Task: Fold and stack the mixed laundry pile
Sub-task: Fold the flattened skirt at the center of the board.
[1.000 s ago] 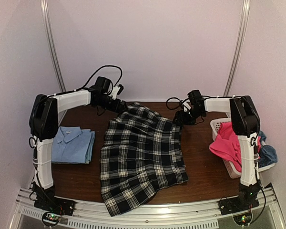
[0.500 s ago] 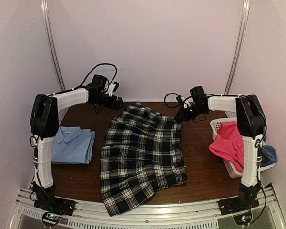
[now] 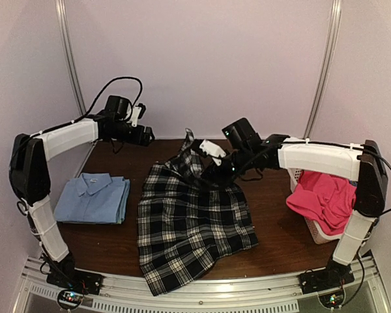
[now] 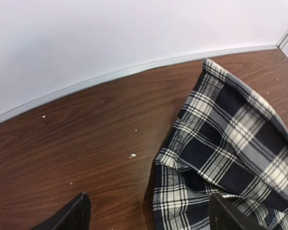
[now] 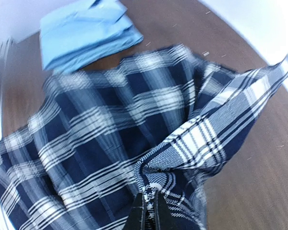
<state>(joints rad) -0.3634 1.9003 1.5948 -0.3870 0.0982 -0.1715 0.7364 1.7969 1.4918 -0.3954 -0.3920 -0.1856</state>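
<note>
Dark wood-grain table (image 3: 274, 244), pale walls. Finds right gripper (image 5: 149, 206) newly pinched shut on a far corner of the black-and-white plaid garment (image 3: 192, 222), hauling that soft woven flap up and inward over the spread cloth: first fold likely begun; left gripper (image 4: 151, 214) splayed, empty, above bare wood. Leaves light blue shirt (image 3: 94, 199) folded flat at left, hot-pink trousers (image 3: 319, 195) slumped in lattice basket (image 3: 315, 229).

Spread garment (image 3: 192, 228) centred on table (image 3: 274, 215), folded shirt (image 3: 91, 199) left, basket (image 3: 315, 230) right, trousers (image 3: 322, 195) seemingly inside it.

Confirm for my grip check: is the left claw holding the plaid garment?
No, the left claw stands wide open, and the plaid garment is held by the right one.
</note>
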